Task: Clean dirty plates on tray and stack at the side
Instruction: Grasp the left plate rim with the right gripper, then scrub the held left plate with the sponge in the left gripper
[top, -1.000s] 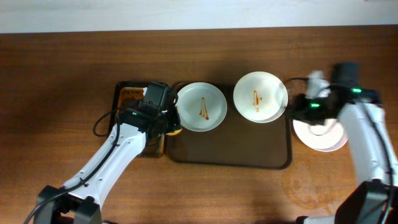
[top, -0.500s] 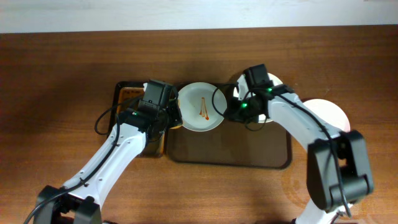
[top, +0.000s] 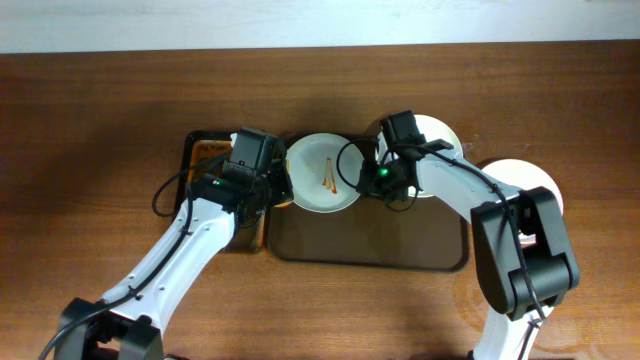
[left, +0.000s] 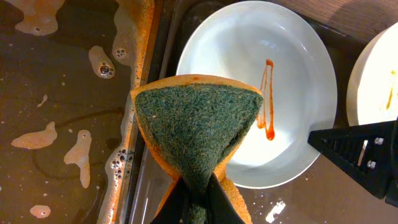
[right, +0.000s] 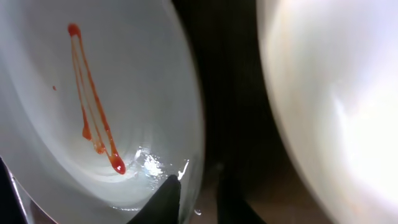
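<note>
A plate with a thin red sauce streak (top: 318, 172) (left: 292, 74) (right: 124, 93) lies at the left end of the dark-brown tray (top: 370, 250). A second plate (top: 440, 140) (right: 336, 93) lies on the tray to its right, partly under my right arm. A third plate (top: 535, 180) lies on the bare wood right of the tray. My right gripper (top: 365, 180) (right: 198, 186) is part open around the streaked plate's right rim, one finger inside and one outside. My left gripper (top: 280, 195) (left: 198, 186) is shut on a green-and-yellow sponge (left: 196, 124) at that plate's left edge.
A smaller black-rimmed tray (top: 205, 150) (left: 62, 93) with orange-stained wet bottom and foam patches adjoins the big tray on the left. My two arms reach in from the front and meet over the left plate.
My right arm left the plate on the wood at the right, swung left across the tray and came onto the streaked plate's right rim. The left arm with the sponge has stayed still.
</note>
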